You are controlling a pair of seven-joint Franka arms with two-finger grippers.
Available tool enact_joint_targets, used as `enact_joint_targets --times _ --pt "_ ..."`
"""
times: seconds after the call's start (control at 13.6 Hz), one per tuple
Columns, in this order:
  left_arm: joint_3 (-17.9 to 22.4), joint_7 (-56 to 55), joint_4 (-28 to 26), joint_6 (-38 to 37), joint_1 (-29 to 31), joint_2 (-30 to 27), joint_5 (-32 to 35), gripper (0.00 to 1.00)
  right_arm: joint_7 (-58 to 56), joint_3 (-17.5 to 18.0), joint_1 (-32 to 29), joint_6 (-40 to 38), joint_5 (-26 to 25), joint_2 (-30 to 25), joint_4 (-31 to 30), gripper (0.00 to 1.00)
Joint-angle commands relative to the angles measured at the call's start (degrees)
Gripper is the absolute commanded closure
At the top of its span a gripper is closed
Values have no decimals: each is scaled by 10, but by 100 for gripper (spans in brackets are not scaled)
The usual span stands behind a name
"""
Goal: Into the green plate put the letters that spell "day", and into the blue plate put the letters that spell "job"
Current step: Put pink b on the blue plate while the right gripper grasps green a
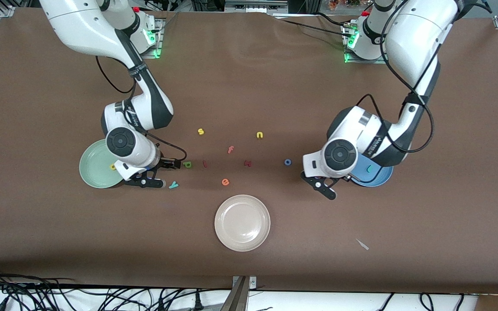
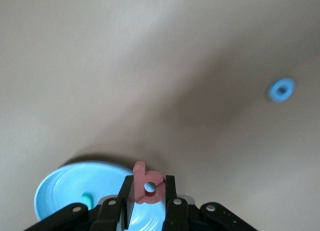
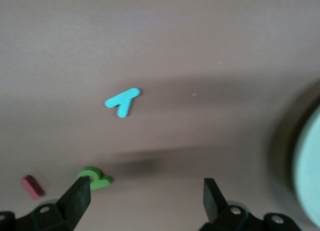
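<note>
Left end effector (image 2: 150, 193) is clamped on the red b (image 2: 146, 183), hanging short of the rim of the blue plate (image 1: 381, 178) where it faces the middle of the bench. The teal j (image 2: 87, 198) already lies in that plate. My call: carry the b in over the plate's floor, drop low, then let go, so it doesn't bounce off the rim. After that the blue o (image 1: 288, 162) waits on the bench (image 1: 249, 65), near the plate toward the middle.

Right end effector (image 3: 147, 198) is spread wide and empty, low over the bench beside the green plate (image 1: 93, 172). The yellow a (image 1: 113, 166) sits in that plate. The green d (image 1: 187, 164) lies just off one fingertip, the teal y (image 1: 173, 185) nearby, nearer the camera. For the d I'd centre the fingers either side of it before closing.

Count:
- Three plates: green, blue, and a cream plate (image 1: 242, 222).
- Six task letters: two in plates, one held, three loose.
- Six other small letters lie mid-bench: s (image 1: 201, 131), n (image 1: 260, 135), f (image 1: 230, 150), e (image 1: 225, 182), a dark red piece (image 1: 247, 163), a small red piece (image 1: 205, 163).
</note>
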Motion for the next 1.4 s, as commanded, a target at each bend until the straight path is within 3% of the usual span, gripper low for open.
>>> enact_joint_targets --times 0.0,0.22,0.44,0.59,0.66,0.74,1.03,1.33 --pt "-6 42 -78 5 47 -48 10 100 57 1 25 38 1 22 4 0" --pt "-16 68 -128 18 89 -62 4 100 75 1 37 66 2 40 4 0" --pt "-18 73 -231 136 128 -90 8 100 75 5 38 76 2 47 3 4" --pt "-17 72 -244 155 129 -88 9 95 75 8 38 82 7 52 3 10" --pt "-17 72 -246 166 129 -85 9 79 75 15 38 83 15 52 2 12" --pt "-17 69 -246 166 128 -85 9 1 75 17 38 84 17 52 1 16" --pt "-21 65 -240 145 124 -121 0 0 71 18 38 84 17 52 -3 27" --pt "-79 -14 -214 112 116 -129 -32 0 64 17 37 82 16 52 -7 40"
